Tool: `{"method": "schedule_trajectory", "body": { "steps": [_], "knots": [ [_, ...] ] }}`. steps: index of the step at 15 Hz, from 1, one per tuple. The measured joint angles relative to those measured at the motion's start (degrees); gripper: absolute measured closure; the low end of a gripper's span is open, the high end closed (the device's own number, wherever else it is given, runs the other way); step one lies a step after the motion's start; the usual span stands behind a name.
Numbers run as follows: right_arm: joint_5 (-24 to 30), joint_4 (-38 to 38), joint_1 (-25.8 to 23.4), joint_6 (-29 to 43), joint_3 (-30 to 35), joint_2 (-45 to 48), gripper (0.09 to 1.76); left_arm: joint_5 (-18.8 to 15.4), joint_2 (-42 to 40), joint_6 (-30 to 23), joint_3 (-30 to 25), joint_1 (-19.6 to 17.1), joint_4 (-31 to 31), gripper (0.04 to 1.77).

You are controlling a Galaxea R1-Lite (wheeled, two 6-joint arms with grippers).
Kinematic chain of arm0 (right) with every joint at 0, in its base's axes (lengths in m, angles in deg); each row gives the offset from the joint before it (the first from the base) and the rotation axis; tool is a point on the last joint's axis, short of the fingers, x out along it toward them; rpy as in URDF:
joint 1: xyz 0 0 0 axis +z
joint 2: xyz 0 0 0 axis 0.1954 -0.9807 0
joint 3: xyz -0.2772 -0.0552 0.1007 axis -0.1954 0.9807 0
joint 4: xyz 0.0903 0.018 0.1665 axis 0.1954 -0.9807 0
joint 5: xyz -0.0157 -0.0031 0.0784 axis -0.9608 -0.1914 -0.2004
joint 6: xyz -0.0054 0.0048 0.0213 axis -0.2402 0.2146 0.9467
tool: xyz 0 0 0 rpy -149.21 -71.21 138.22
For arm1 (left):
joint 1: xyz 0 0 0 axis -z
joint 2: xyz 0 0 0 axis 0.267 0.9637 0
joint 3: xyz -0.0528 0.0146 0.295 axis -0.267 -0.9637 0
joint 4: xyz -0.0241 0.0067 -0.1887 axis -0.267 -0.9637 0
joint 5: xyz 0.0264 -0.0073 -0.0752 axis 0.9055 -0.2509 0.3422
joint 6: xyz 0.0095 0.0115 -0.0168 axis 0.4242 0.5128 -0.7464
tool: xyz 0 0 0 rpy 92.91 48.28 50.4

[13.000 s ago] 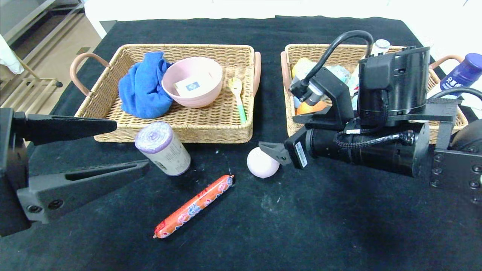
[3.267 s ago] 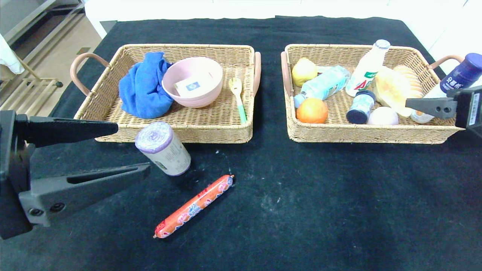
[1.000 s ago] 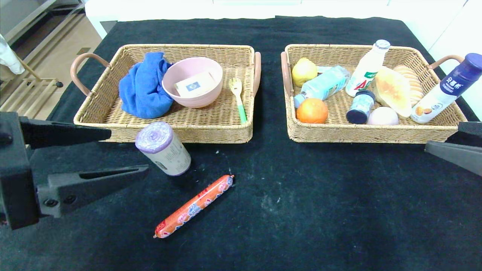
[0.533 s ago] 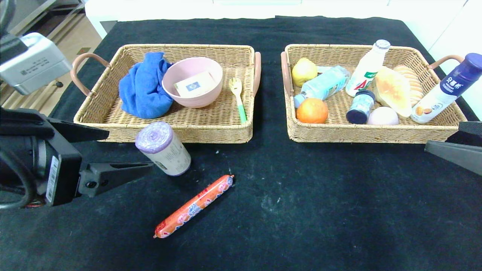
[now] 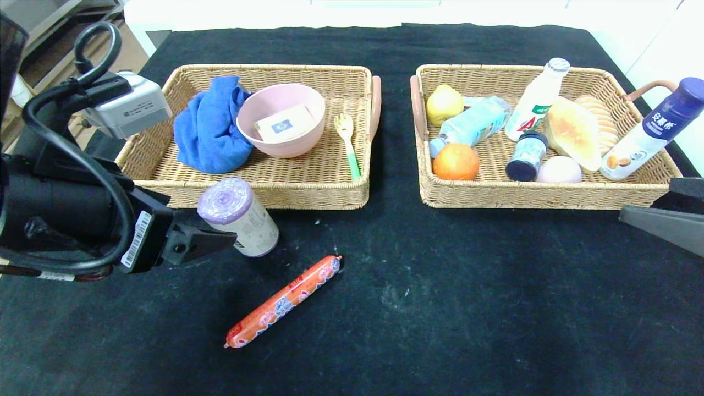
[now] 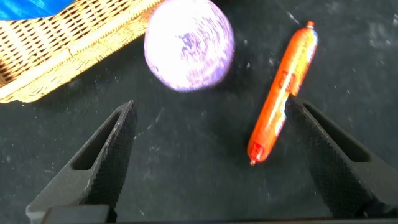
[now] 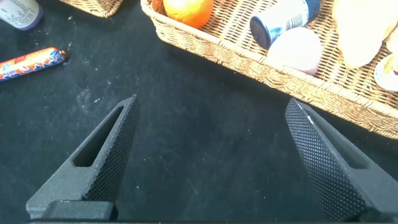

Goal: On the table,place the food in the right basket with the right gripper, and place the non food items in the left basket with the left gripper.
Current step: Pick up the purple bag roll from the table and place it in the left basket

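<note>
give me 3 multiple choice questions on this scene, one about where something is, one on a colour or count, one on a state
1. Where does the sausage lie?
A. in the left basket
B. on the black table
C. in the pink bowl

2. What colour is the cloth in the left basket?
A. blue
B. red
C. white

3. How is the left gripper?
A. shut on the sausage
B. shut on the fork
C. open and empty

Answers:
1 B, it rests on the table in front of both baskets.
2 A, the bunched cloth beside the pink bowl is blue.
3 C, its jaws stand wide apart near the bag roll, gripping nothing.
</note>
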Motion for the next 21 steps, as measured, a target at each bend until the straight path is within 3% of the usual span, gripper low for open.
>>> {"method": "schedule_trajectory", "body": {
  "steps": [4,11,21],
  "knots": [
    [0.0,0.0,0.0,0.0,0.0,-0.2,0.14,2.8,3.9,-3.3,2.2,-0.2,-0.1,0.09],
    [0.0,0.0,-0.1,0.0,0.1,-0.3,0.14,2.6,10.3,-6.8,6.1,-2.0,0.1,0.09],
    [0.0,0.1,-0.3,0.0,0.0,-0.4,0.14,1.8,15.8,-7.8,8.3,-3.0,0.5,0.09]
  ]
}}
